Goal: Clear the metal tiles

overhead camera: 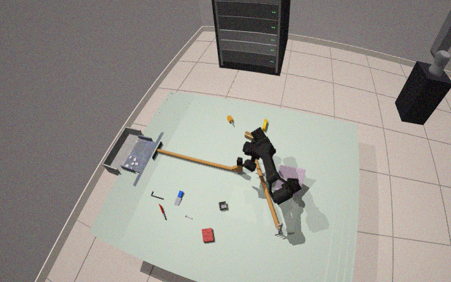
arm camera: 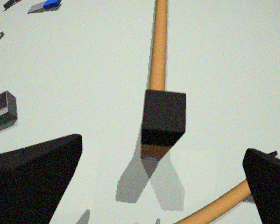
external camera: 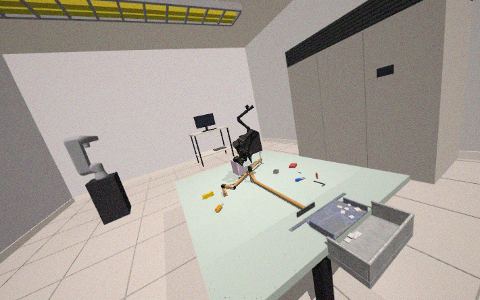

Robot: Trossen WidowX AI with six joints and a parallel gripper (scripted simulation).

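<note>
The long scraper has a wooden handle (overhead camera: 199, 161) (external camera: 279, 193) (arm camera: 159, 55) lying on the table, its black blade (overhead camera: 157, 150) (external camera: 305, 209) at the near edge of the steel plate (overhead camera: 145, 148) (external camera: 322, 223). A black block (overhead camera: 239, 161) (arm camera: 164, 111) stands upright at the handle's near end. My gripper (overhead camera: 246, 156) (arm camera: 167, 152) is open and empty, above the table close to that block, with a finger on each side in the wrist view. Several pale tiles (overhead camera: 134, 164) (external camera: 342, 211) lie on the plate; several more tiles (external camera: 351, 235) lie in the catch box (overhead camera: 115, 147) (external camera: 391, 248).
A second wooden tool (overhead camera: 268, 197) (external camera: 240, 180) (arm camera: 216, 206) with a rake-like end lies beside and under the arm. A small grey tray (overhead camera: 223, 206) (arm camera: 6, 108), red block (overhead camera: 208, 235), blue-and-grey tool (overhead camera: 178, 197) and orange screwdriver (overhead camera: 230, 119) are also on the table.
</note>
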